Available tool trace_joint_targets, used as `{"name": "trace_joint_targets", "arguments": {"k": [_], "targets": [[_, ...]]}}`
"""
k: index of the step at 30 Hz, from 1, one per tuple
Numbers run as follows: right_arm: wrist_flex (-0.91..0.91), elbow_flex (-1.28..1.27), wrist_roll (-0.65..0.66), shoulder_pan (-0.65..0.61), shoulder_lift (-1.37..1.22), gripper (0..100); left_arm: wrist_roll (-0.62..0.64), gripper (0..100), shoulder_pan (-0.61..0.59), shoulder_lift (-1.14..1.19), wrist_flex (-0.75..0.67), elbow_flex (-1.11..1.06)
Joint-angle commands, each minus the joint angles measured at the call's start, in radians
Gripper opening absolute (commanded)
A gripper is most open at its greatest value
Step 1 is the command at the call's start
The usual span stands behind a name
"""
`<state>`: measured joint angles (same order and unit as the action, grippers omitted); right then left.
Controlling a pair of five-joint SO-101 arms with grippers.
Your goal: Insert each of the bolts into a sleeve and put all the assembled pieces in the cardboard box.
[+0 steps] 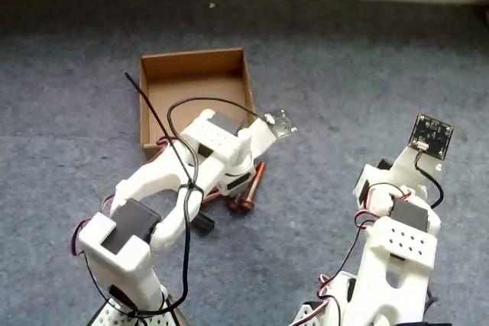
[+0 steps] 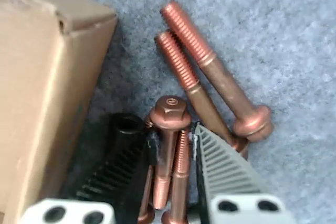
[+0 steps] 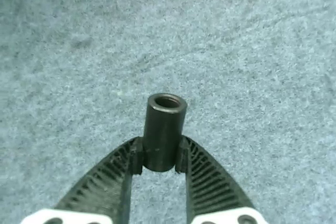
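Observation:
Several copper bolts (image 2: pixel 210 72) lie on the grey carpet beside the cardboard box (image 1: pixel 193 59). My left gripper (image 2: pixel 173 135) is down over them, its black and grey fingers closed in on a hex-headed bolt (image 2: pixel 168 124) with a second bolt against it. In the high view this gripper (image 1: pixel 241 188) sits just off the box's near right corner. My right gripper (image 3: pixel 159 156) is shut on a black sleeve (image 3: pixel 164 127), held upright with its open bore up, above bare carpet. The right arm (image 1: pixel 397 234) is at the right of the table.
The box wall (image 2: pixel 42 77) stands close to the left gripper's black finger. A black sleeve (image 1: pixel 203 224) lies on the carpet under the left arm. Two more bolts (image 2: pixel 231 98) rest side by side just past the grey finger. Open carpet lies between the arms.

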<state>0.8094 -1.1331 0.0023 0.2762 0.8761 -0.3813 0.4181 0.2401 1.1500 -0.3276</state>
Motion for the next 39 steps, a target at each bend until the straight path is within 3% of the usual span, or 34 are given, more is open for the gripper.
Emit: {"name": "trace_joint_targets", "arguments": {"k": [1,16,21,29,33,39], "targets": [[-0.019,0.008,0.0,-0.008,0.027,0.6,-0.005,13,0.031,0.076,0.005,0.104],[-0.019,0.008,0.0,-0.008,0.033,0.6,-0.003,0,0.09,0.084,0.005,0.113],[-0.016,0.008,0.0,-0.008,0.033,0.6,0.003,1,0.09,0.041,0.006,0.094],[0.088,0.022,0.0,-0.024,0.036,0.6,0.068,1,0.085,-0.343,-0.003,-0.102],[0.166,0.085,-0.003,-0.139,0.084,0.6,0.081,1,0.05,-0.544,-0.046,-0.189],[0.191,0.081,-0.009,-0.309,0.274,0.6,0.227,1,-0.033,-0.796,-0.155,-0.337]]}}
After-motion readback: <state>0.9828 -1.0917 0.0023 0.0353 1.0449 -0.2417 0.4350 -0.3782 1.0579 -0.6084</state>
